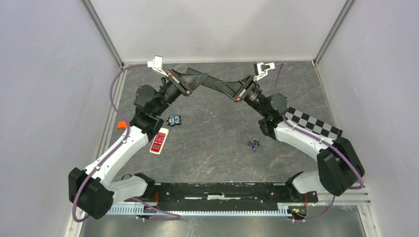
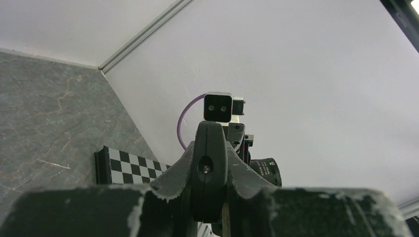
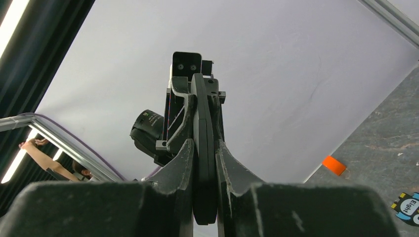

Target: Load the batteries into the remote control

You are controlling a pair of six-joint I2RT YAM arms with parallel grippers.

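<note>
A slim black remote is held in the air over the back of the table, gripped at both ends. My left gripper is shut on one end; in the left wrist view the remote stands edge-on between the fingers of that gripper. My right gripper is shut on the other end, and its wrist view shows the remote clamped in that gripper. The batteries, a few small dark cells, lie on the table near the right arm. A red-and-white remote lies by the left arm.
A small blue-and-black item lies just behind the red-and-white remote. A checkerboard strip lies at the right, under the right arm. Orange tape marks the left edge. White walls enclose the dark stone tabletop on three sides.
</note>
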